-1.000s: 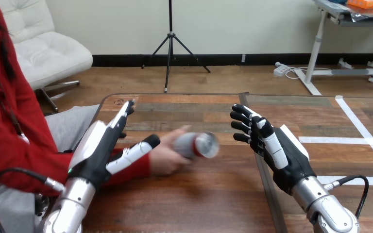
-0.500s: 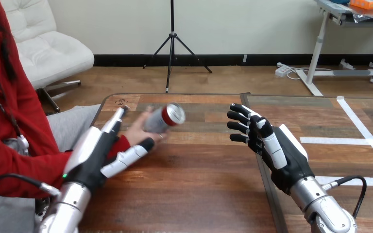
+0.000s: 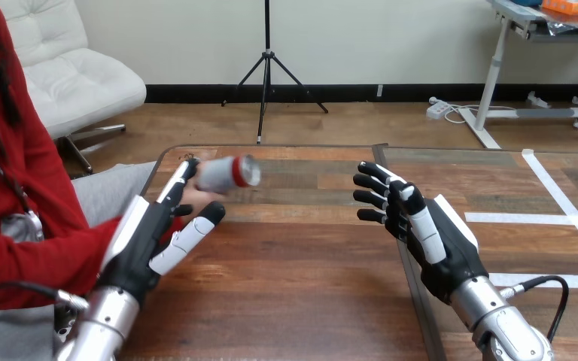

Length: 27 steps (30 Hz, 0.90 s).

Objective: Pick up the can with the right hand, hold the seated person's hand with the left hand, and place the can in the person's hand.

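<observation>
The silver cylindrical can with a red band (image 3: pixel 228 173) lies on its side, blurred, above the far left corner of the brown wooden table (image 3: pixel 301 286), and appears to rest in the person's hand (image 3: pixel 202 198). The robot's left hand (image 3: pixel 150 237) stands just in front of that hand, fingers straight and thumb spread, curled round nothing; whether the two touch cannot be told. The right hand (image 3: pixel 429 229) hovers well apart to the right, fingers loosely open and empty
</observation>
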Each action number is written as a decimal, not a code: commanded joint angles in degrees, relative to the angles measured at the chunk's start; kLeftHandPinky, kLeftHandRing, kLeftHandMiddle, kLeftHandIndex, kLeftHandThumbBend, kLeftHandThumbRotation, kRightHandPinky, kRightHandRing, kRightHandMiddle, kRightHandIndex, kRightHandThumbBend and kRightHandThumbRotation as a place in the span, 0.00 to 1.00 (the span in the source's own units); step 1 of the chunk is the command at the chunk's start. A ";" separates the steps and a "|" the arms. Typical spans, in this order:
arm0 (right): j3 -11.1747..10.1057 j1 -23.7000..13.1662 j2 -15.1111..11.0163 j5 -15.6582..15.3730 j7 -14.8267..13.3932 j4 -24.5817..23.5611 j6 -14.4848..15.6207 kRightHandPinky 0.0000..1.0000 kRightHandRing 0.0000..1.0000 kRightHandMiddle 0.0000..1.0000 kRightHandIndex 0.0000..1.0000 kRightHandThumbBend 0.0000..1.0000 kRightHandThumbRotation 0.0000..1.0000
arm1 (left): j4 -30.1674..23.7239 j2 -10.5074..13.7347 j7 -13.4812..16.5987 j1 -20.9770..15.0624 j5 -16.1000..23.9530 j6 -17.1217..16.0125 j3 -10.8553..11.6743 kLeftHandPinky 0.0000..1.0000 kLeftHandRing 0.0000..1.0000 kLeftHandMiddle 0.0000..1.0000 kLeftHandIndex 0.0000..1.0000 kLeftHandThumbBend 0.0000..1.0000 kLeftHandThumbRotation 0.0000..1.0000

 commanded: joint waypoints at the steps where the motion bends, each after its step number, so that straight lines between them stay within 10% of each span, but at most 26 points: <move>1: -2.02 -0.69 0.56 1.73 0.75 1.35 -1.72 0.81 0.87 0.89 0.89 1.00 1.00 | 3.62 -1.19 -1.73 -1.17 -3.38 -5.65 2.35 0.87 0.92 0.91 0.91 0.75 1.00; 11: -3.74 -0.12 0.24 3.61 3.32 4.02 -2.50 0.82 0.87 0.89 0.88 1.00 1.00 | 7.20 -6.38 -21.47 -0.09 -23.41 -2.89 9.85 0.90 0.92 0.89 0.79 0.80 0.98; 27: -7.47 -0.02 0.57 7.62 7.55 7.22 -0.24 0.80 0.85 0.86 0.85 1.00 1.00 | 7.18 -10.28 -35.81 -1.81 -40.25 11.03 20.12 0.87 0.90 0.82 0.61 0.74 1.00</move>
